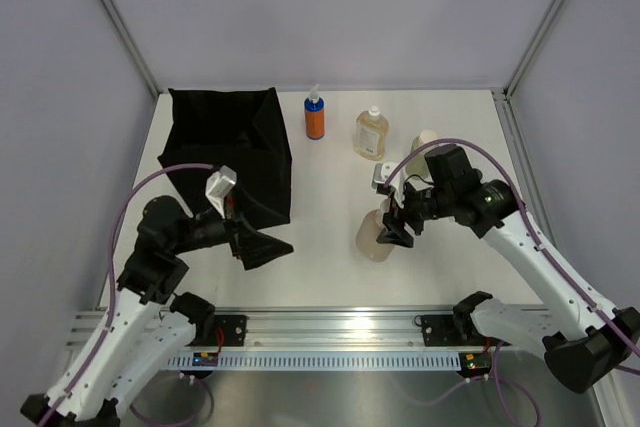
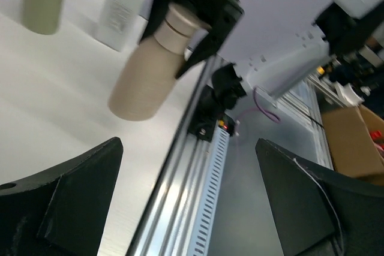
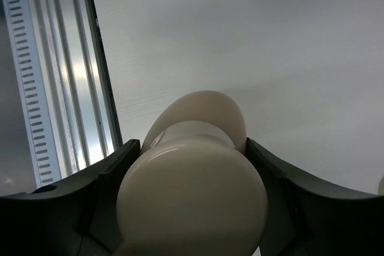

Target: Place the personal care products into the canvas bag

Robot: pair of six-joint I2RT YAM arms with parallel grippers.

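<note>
Beige bottle [image 1: 372, 239] clenched at its cap by right end effector [image 1: 395, 227] — not bagged yet; orange spray bottle [image 1: 315, 119], amber bottle [image 1: 370, 134] waiting on desk [image 1: 330, 272]; left end effector [image 1: 262, 247] released beside canvas bag [image 1: 225, 142].

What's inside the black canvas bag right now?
Only black fabric shows through the open top of the canvas bag; no bottle is visible. The interior is too dark to tell whether anything lies at the bottom.
</note>
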